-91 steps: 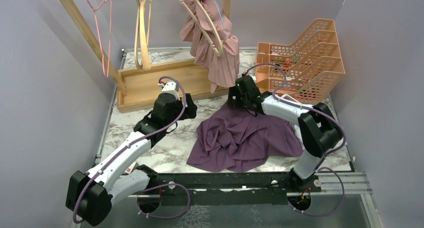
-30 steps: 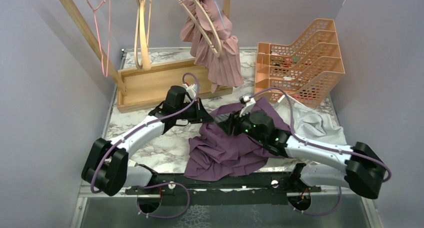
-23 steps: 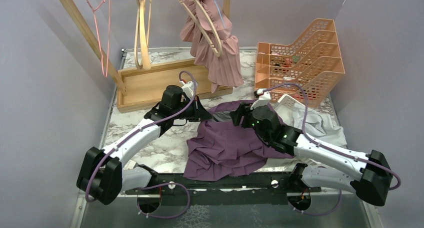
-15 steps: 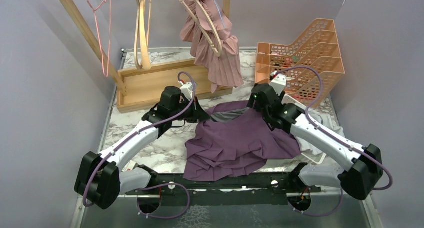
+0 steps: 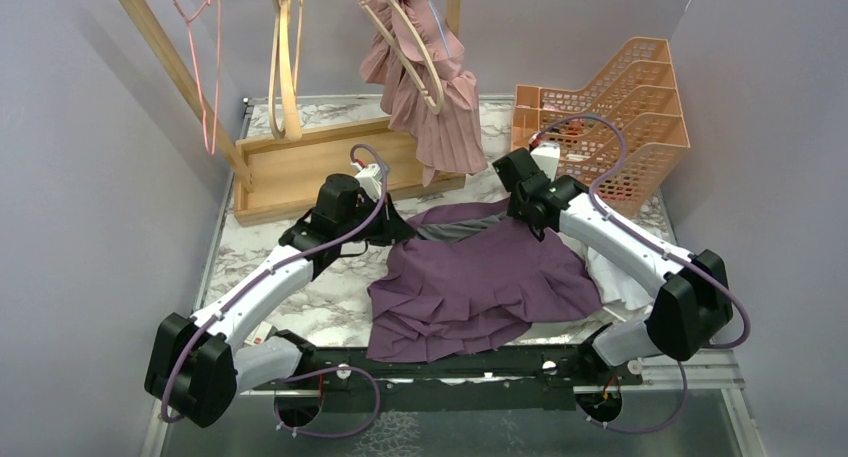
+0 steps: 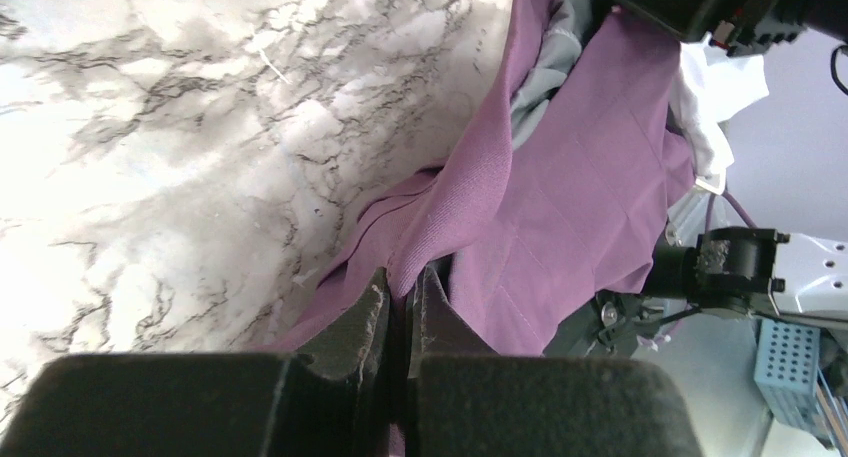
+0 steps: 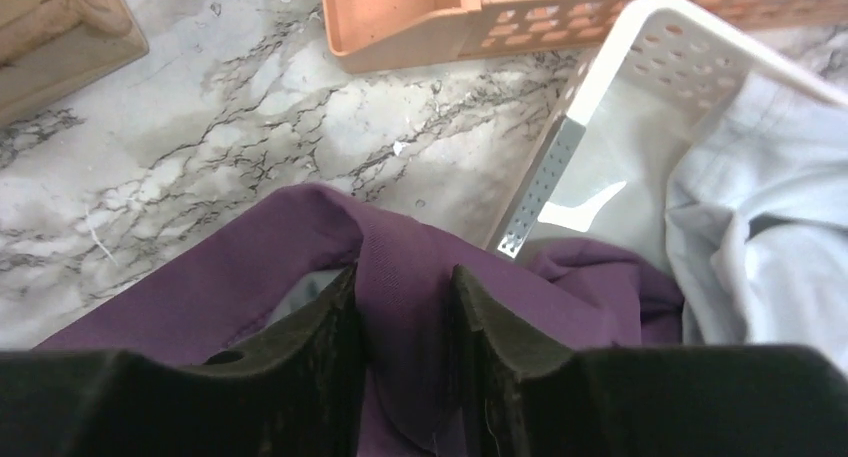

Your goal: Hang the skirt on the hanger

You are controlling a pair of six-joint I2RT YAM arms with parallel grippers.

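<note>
On the marbled bench point(image 5: 340, 297), just in front of the wooden rack point(image 5: 300, 172), a purple skirt point(image 5: 480, 277) lies spread out. Its pleated hem fans away from the rack and its waist points toward it. Pale grey lining shows inside the waist opening. The left end effector point(image 6: 403, 282) is pinched closed on the waistband's left end. The right end effector point(image 7: 403, 277) is closing on a fold at the waistband's right end. Wooden hangers point(image 5: 293, 77) hang from the rack's rail above.
</note>
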